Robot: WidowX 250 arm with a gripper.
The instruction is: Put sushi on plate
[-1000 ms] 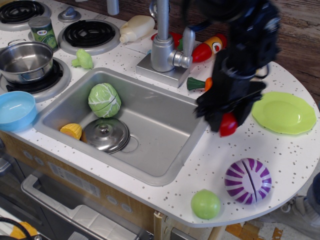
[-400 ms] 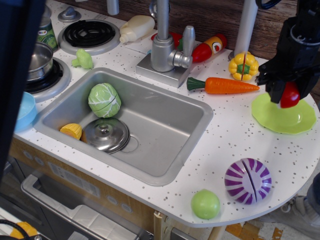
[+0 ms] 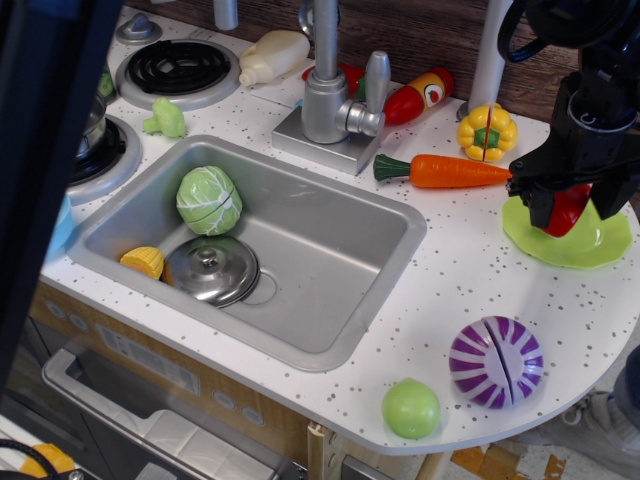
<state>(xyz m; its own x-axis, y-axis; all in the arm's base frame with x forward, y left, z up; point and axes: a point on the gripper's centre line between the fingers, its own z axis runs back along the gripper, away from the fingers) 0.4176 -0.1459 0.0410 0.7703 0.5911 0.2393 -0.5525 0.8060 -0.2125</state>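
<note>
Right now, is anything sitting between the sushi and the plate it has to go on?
Nothing visible. The gripper holds the sushi directly over the plate, and the plate's bare surface shows around it. The carrot lies beside the plate, not on it.

Speckled white counter (image 3: pixel 480 280) carrying green plate (image 3: pixel 600 250), carrot (image 3: pixel 450 172), striped ball (image 3: pixel 496 362), green ball (image 3: pixel 411 408), yellow pepper (image 3: pixel 487 132).
</note>
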